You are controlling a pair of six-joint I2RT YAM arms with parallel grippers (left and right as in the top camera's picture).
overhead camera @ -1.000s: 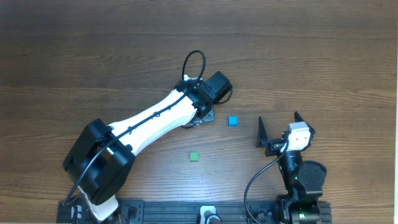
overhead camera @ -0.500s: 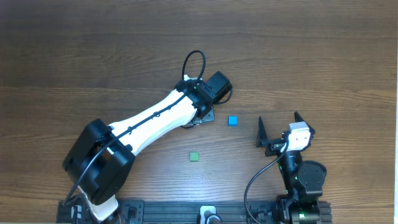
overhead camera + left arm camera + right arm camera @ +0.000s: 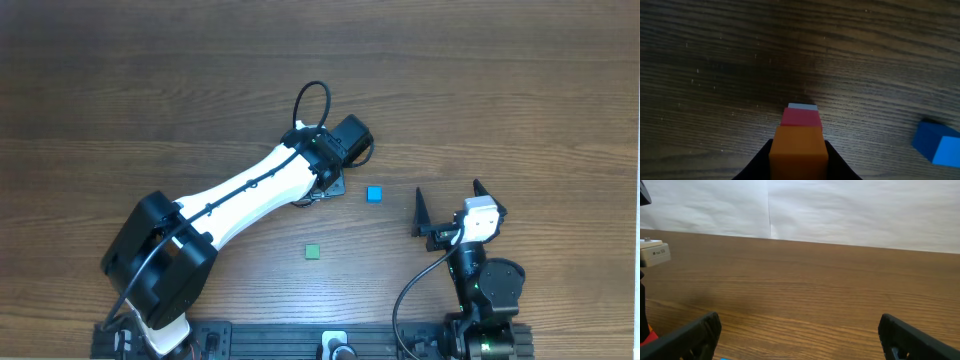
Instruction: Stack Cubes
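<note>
An orange cube [image 3: 799, 150] sits between my left gripper's [image 3: 799, 167] fingers, and the gripper is shut on it. The orange cube rests on top of a red cube [image 3: 800, 117], with a pale grey cube [image 3: 803, 106] at the bottom of the stack. In the top view the left gripper [image 3: 318, 190] is near the table's middle and its wrist hides the stack. A blue cube [image 3: 374, 194] [image 3: 937, 145] lies just right of it. A green cube [image 3: 313, 252] lies nearer the front. My right gripper [image 3: 447, 206] [image 3: 799, 320] stands open at the right, holding nothing.
The wooden table [image 3: 150, 90] is bare around the cubes. The left arm's white link [image 3: 240, 195] runs diagonally from the front left. A white wall [image 3: 850, 210] stands behind the table's far edge.
</note>
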